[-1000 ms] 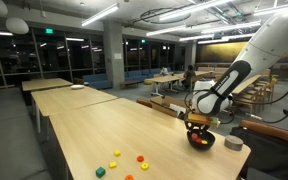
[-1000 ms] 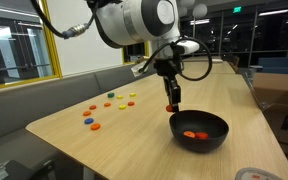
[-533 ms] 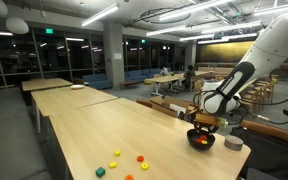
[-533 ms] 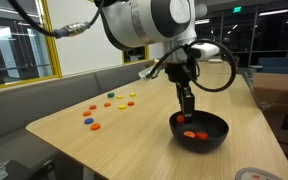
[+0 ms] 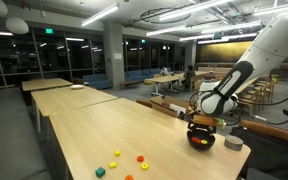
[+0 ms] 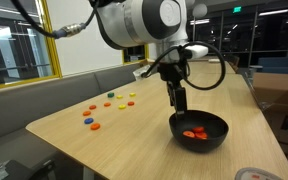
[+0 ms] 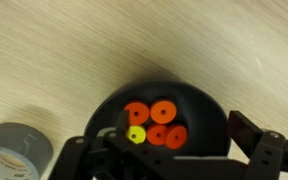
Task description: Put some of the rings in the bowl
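The black bowl (image 7: 199, 105) fills the middle of the wrist view and holds several orange and red rings (image 7: 163, 112) plus one yellow ring (image 7: 135, 134). My gripper (image 7: 160, 138) hangs open just above the bowl, one finger on each side, with nothing between them. In both exterior views the gripper (image 6: 179, 99) (image 5: 199, 122) sits directly over the bowl (image 6: 220, 128) (image 5: 201, 140). More rings (image 6: 90, 119) (image 5: 117, 160) in red, orange, yellow and other colours lie scattered on the wooden table far from the bowl.
A small grey round container (image 7: 12, 156) (image 5: 233, 143) stands close beside the bowl near the table edge (image 6: 44, 135). A white plate (image 5: 77, 87) sits on a far table. Chairs and other tables fill the room behind.
The gripper carried an orange ring over the bowl, dipped in, opened and let it go. It is now a little above the bowl.
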